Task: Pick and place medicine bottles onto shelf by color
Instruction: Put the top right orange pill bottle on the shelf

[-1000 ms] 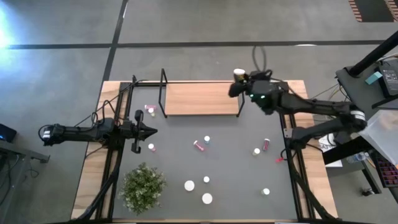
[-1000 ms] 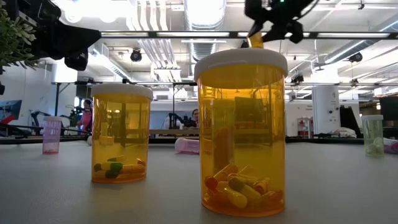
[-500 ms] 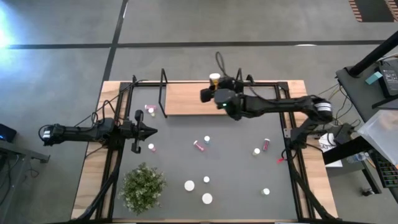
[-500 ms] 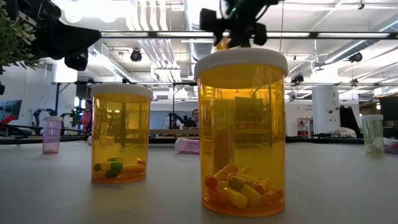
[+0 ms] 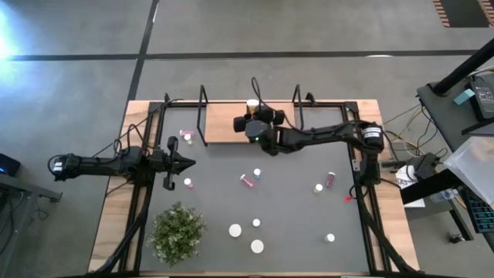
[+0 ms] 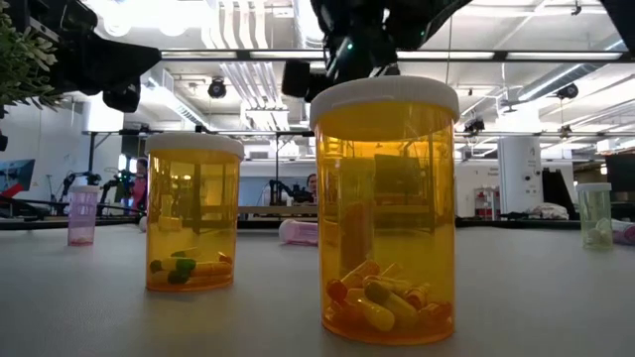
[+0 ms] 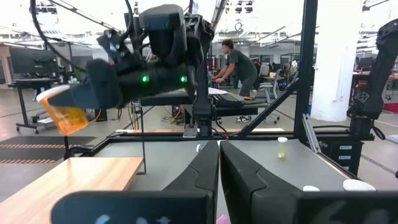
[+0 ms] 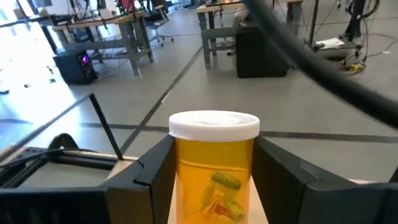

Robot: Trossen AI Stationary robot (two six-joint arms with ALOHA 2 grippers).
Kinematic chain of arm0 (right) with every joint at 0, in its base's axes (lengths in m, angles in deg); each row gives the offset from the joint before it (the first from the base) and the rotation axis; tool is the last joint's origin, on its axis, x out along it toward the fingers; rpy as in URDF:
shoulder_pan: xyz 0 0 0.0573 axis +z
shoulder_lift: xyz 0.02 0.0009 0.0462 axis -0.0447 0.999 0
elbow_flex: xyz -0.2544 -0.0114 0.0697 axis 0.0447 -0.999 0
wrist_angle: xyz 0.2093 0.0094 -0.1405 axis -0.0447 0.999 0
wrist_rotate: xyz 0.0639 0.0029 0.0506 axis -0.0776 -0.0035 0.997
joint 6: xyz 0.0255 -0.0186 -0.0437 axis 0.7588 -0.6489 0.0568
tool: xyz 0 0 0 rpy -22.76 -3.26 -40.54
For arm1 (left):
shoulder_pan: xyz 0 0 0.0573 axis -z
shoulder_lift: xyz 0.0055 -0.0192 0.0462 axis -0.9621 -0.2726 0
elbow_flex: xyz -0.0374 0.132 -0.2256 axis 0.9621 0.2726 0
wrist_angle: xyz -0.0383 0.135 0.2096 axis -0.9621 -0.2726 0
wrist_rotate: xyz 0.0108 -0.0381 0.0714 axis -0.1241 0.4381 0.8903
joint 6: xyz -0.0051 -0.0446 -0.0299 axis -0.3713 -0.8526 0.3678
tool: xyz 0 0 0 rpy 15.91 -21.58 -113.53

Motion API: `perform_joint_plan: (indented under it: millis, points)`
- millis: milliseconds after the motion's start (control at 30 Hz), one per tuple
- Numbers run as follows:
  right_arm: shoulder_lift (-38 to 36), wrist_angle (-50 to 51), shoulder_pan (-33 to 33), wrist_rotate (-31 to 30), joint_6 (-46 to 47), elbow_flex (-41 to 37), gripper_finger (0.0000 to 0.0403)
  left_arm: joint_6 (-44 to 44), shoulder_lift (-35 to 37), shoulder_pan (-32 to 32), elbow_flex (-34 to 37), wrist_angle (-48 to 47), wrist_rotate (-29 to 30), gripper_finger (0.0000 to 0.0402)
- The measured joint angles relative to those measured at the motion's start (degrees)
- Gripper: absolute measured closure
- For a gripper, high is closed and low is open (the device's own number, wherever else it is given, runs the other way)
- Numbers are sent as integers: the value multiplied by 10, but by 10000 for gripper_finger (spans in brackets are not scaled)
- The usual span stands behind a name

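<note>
Your right hand (image 5: 252,114) clamps an upright orange bottle (image 8: 214,167) directly above the shelf (image 5: 224,123); left hand (image 5: 187,161), fingers together, waits beside the table's edge.

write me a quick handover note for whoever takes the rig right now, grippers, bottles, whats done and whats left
Right gripper: jaws shut on an orange bottle, held above the shelf, not yet set down.
Left gripper: jaws shut, holding nothing, waiting at the table's left side.
Shelf board: no bottle stands on it yet.
On the mat: two orange bottles near the front, a pink one lying mid-table, another pink one to the right, and several small ones scattered around. Two small bottles sit just left of the shelf.
Left to do: place the held bottle, then sort the rest by color.
</note>
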Motion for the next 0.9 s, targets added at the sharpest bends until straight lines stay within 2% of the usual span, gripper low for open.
perform_joint_plan:
  millis: [567,900]
  points:
    - [125,-147,-14,-30,-4,-1,230,0,0,0,0,0,0,402]
    - [165,-150,-14,-78,-4,-1,230,0,0,0,0,0,0,402]
